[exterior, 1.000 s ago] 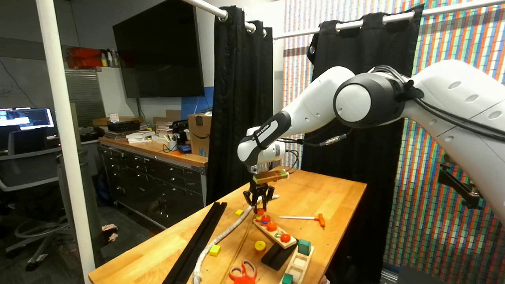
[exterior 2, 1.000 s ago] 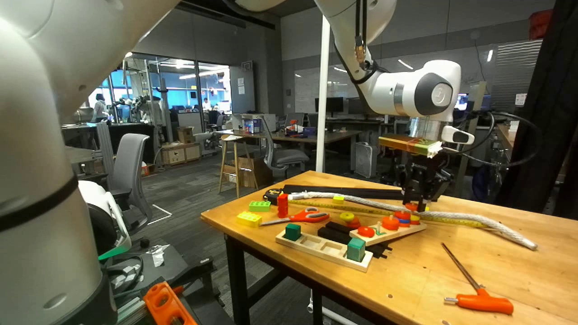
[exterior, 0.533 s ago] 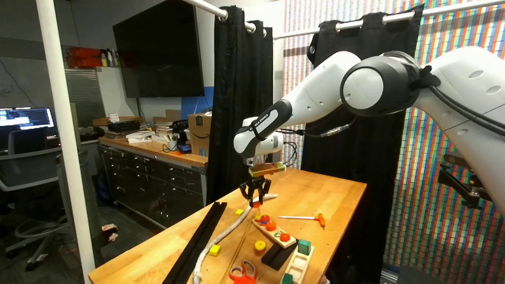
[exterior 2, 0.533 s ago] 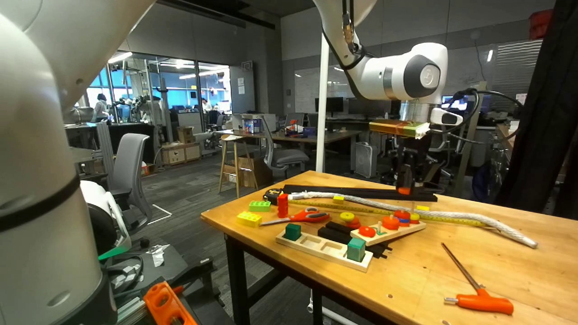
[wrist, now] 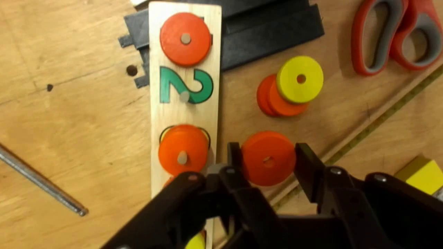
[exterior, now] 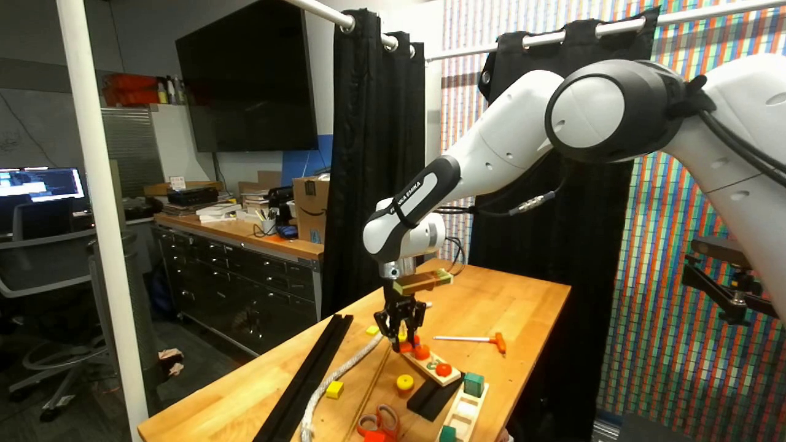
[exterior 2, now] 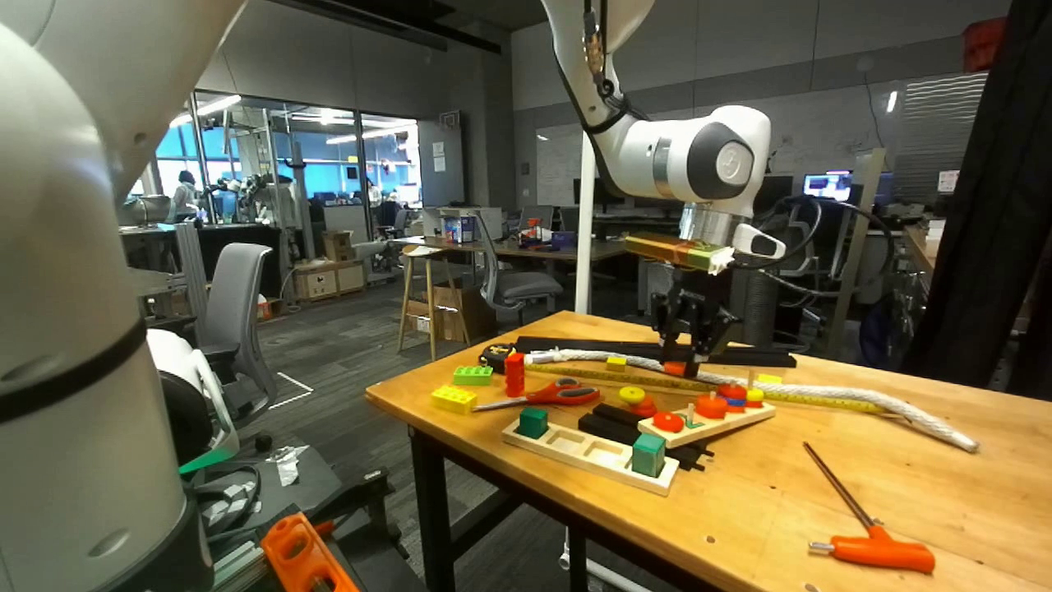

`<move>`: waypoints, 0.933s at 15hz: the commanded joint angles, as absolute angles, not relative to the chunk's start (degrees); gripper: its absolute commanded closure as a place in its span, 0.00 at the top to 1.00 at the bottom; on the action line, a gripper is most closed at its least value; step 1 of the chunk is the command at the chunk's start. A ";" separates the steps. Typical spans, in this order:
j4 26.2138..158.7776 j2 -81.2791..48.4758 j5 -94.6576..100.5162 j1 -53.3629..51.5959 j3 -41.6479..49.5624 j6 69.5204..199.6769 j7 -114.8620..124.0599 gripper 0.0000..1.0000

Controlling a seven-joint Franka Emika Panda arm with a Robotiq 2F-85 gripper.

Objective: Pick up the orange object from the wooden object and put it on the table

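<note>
My gripper (wrist: 268, 154) is shut on an orange disc (wrist: 269, 169) with a centre hole, gripped at its sides. The disc also shows low between the fingers in both exterior views (exterior: 406, 347) (exterior 2: 679, 368). It is held beside the pale wooden object (wrist: 185, 114), over the table (wrist: 86, 121); it looks a little above the surface. The wooden object (exterior 2: 723, 424) carries an orange disc (wrist: 186, 38) at one end, an orange stack (wrist: 183, 148) mid-length, and red, blue and yellow pieces near the other end. My fingers partly hide it in the wrist view. Its peg by the green 2 is bare.
A yellow disc (wrist: 300, 79) rests on loose orange discs beside the wooden object. Scissors (wrist: 368, 65), a tape measure strip (wrist: 373, 128), white rope (exterior 2: 871, 403) and a yellow block (wrist: 424, 176) lie around. A tray with green cubes (exterior 2: 648, 455) and an orange-handled tool (exterior 2: 883, 549) stand nearer.
The gripper lifted the orange disc off the far peg of the wooden object. It then moved sideways along the block and came down beside it, still holding the disc.
</note>
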State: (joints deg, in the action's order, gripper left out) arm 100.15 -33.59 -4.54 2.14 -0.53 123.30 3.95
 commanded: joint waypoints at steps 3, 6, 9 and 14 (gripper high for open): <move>109.40 -29.32 -7.05 2.54 -2.74 126.12 -1.77 0.18; 110.94 -29.11 -7.64 2.57 -3.42 126.55 -3.31 0.18; 111.66 -28.96 -7.88 2.61 -3.74 126.59 -4.36 0.18; 111.37 -29.12 -7.85 2.51 -3.76 126.49 -5.14 0.18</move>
State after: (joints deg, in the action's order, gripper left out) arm 109.43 -31.20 -6.24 2.14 -3.35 125.38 -3.46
